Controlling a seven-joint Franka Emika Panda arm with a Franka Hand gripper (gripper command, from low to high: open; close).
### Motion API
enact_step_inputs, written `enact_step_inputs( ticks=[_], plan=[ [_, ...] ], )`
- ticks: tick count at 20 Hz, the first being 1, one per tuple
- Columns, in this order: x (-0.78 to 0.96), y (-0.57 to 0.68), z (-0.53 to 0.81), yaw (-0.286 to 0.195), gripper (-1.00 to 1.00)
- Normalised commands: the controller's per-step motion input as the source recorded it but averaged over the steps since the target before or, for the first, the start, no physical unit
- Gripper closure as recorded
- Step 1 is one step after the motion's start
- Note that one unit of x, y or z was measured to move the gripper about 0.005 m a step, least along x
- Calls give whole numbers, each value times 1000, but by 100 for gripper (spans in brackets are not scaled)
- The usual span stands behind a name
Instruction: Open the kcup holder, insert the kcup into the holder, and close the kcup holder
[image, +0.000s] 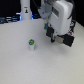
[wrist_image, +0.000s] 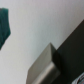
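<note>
White bottle-shaped object (image: 25, 12) on white table (image: 20, 62)

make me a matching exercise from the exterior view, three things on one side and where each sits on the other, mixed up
Things:
1. kcup
2. white bottle-shaped object
3. hand

Places:
A. at the back, toward the exterior view's left
B. on the white table, near the middle, standing alone
C. above the table, on the exterior view's right

Pairs: 1-B, 2-A, 3-C
</note>
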Motion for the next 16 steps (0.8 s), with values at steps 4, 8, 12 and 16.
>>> enact_step_inputs(
  ticks=[4, 8, 12, 16],
  plan=[
    [-351, -437, -169, -240, -100],
    [-274, -465, -240, -236, -100],
    [-241, -480, -339, -229, -100],
    [-274, -455, -414, -198, -100]
  ],
)
